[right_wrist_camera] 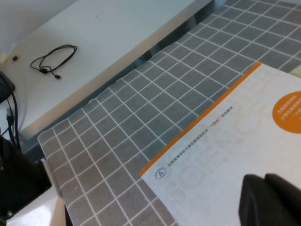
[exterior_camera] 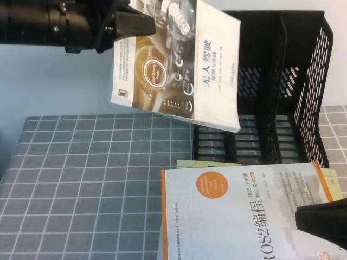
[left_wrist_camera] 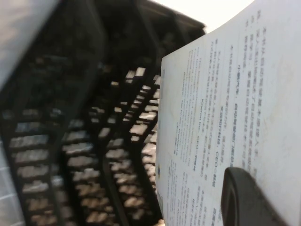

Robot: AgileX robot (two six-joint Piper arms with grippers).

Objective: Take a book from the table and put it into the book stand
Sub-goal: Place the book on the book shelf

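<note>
One book (exterior_camera: 179,70) in left claw (exterior_camera: 116,30), right claw (exterior_camera: 320,222) low

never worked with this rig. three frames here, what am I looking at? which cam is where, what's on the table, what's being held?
It is a robot with two arms, each ending in a gripper.

The high view looks down from the robot's own side. The left gripper, at the top left, is shut on the book, held in the air in front of the black book stand. The ROS2 book lies flat on the table, and the right gripper hovers over it at the lower right.

The left wrist view, from a camera on the left arm, shows the book's text-covered back cover and the stand's slots beyond.

The right wrist view looks down at the ROS2 book and the grid cloth.
</note>
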